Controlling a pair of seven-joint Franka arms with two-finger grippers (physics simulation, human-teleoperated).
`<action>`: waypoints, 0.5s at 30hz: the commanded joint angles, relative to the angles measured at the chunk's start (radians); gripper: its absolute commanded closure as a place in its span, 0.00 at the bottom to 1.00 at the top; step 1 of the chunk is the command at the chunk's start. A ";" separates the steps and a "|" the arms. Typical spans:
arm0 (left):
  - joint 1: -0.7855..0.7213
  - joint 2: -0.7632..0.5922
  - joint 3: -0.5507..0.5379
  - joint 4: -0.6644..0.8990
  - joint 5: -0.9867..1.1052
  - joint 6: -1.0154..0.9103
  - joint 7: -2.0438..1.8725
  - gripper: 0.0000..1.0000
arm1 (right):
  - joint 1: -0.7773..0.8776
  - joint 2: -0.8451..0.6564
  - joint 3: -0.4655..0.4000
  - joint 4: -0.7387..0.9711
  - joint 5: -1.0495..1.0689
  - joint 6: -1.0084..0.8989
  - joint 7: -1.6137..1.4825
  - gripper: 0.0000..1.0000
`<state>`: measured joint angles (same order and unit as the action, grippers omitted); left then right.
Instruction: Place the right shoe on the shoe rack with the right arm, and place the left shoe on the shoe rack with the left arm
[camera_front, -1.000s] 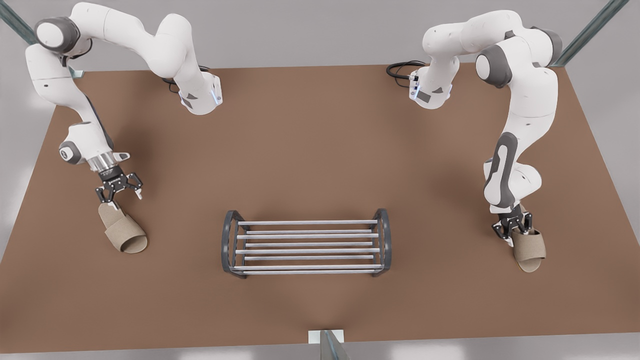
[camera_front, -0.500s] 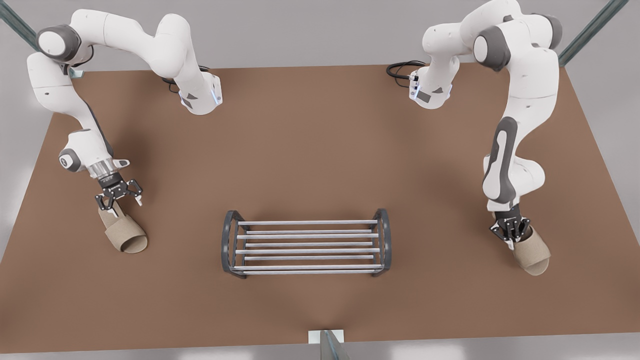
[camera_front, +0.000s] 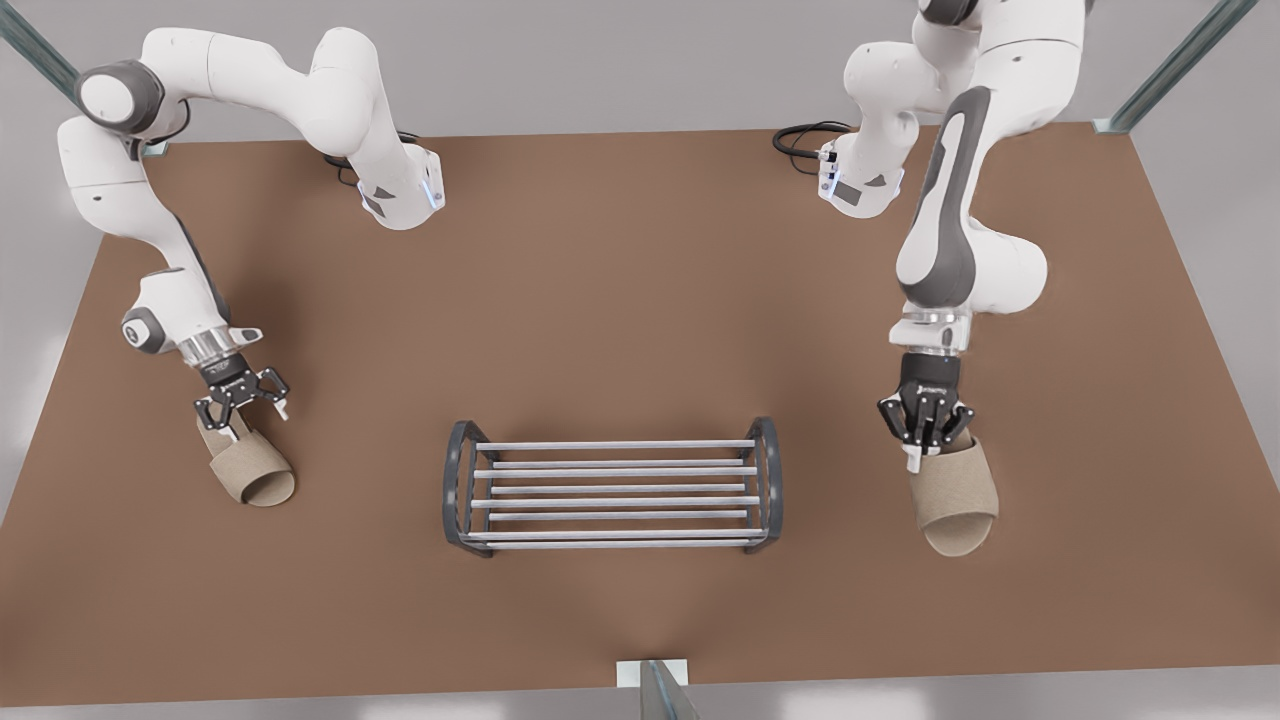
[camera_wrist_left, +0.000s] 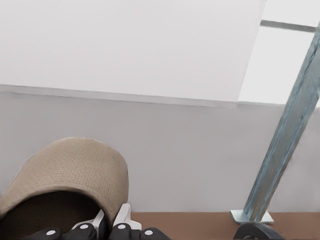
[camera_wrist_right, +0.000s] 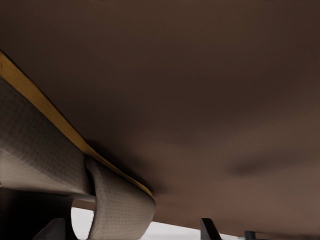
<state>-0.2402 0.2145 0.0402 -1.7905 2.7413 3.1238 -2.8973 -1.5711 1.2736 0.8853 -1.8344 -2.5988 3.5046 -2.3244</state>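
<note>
The shoe rack (camera_front: 610, 490), with dark arched ends and silver bars, stands mid-table with nothing on it. At the front view's right, my left gripper (camera_front: 925, 440) is shut on the side edge of the strap of the tan left shoe (camera_front: 955, 500) and holds it just right of the rack. In the left wrist view the fingers (camera_wrist_left: 120, 222) pinch the shoe's strap (camera_wrist_left: 70, 170). At the front view's left, the right shoe (camera_front: 250, 470) lies on the table. My right gripper (camera_front: 240, 405) is open, low over its heel end. The right wrist view shows that shoe (camera_wrist_right: 115, 210) close up.
The brown table (camera_front: 640, 300) has wide bare room around the rack. Both arm bases (camera_front: 400, 195) sit at the far edge, with a black cable (camera_front: 800, 140) beside one. A metal post (camera_front: 655, 685) stands at the near edge and also appears in the left wrist view (camera_wrist_left: 285, 140).
The left gripper has carried its shoe from the table's right side toward the rack. The right gripper has stayed at the other shoe's heel, shifting only slightly.
</note>
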 joint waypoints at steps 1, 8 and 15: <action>-0.060 -0.006 0.000 0.042 -0.075 0.091 -0.724 0.79 | 0.005 0.004 0.000 0.007 0.000 -0.001 -0.009 0.00; -0.297 0.048 0.000 0.149 -0.230 0.105 -0.724 0.79 | 0.036 0.006 0.000 0.023 0.016 -0.001 -0.009 0.00; -0.376 0.221 0.000 0.247 -0.265 0.041 -0.721 0.79 | 0.063 0.006 -0.002 0.029 0.023 -0.003 -0.007 0.00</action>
<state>-0.6146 0.4190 0.0398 -1.5513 2.4951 3.1968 -2.8973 -1.5123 1.2803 0.8830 -1.8068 -2.5798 3.5040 -2.3289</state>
